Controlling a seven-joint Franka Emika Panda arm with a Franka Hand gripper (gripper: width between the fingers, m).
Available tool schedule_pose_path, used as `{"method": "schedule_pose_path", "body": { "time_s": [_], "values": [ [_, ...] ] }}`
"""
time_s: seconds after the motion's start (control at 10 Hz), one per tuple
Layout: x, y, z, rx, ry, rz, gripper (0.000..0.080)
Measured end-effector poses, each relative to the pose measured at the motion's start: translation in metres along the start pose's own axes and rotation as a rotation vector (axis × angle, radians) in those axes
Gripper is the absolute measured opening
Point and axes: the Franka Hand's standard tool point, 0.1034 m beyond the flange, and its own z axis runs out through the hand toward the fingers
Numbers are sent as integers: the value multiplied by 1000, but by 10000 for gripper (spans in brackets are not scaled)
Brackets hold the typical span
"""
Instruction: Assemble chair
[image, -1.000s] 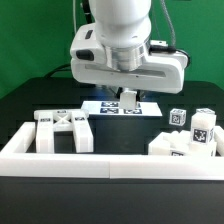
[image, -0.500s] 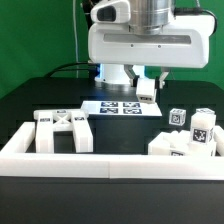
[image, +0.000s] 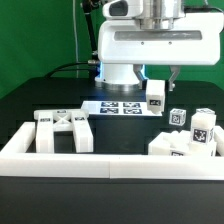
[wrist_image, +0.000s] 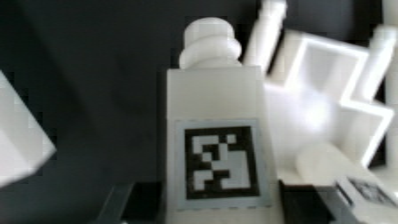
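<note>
Pieces of the white blocky plastic chair sit penned behind a long, low white border wall (image: 100, 160), which runs along the front of the black table (image: 30, 100) and turns back at the exterior view's left. A white cross-braced frame (image: 62, 131) with square tags stands just inside that corner. A huddle of white tagged blocks (image: 190, 135) is bunched together at the exterior view's right end. One more piece is outside the pen: a short white square post (image: 155, 97) hangs in the air, clamped in the gripper (image: 156, 84), with its black-and-white tag facing the room. From the wrist view the post fills the middle, with a rounded peg at its far end and the jaws pressed against both sides of its near end. Half a second ago the post hung tilted and closer to the flat white marker board (image: 115, 106). Now it is upright, further toward the exterior view's right, over that board's end. A second ago the big white arm (image: 160, 45) crouched low over the board. The frame and the blocks have not stirred. A green backdrop (image: 30, 40) closes off the room behind.
</note>
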Motion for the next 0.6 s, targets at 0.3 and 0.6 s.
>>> {"method": "schedule_pose_path", "body": {
  "time_s": [0.3,0.6],
  "values": [
    [4,-6,0,11,200,-27,291],
    [7,-9,1,14,385,-57,291]
  ]
}}
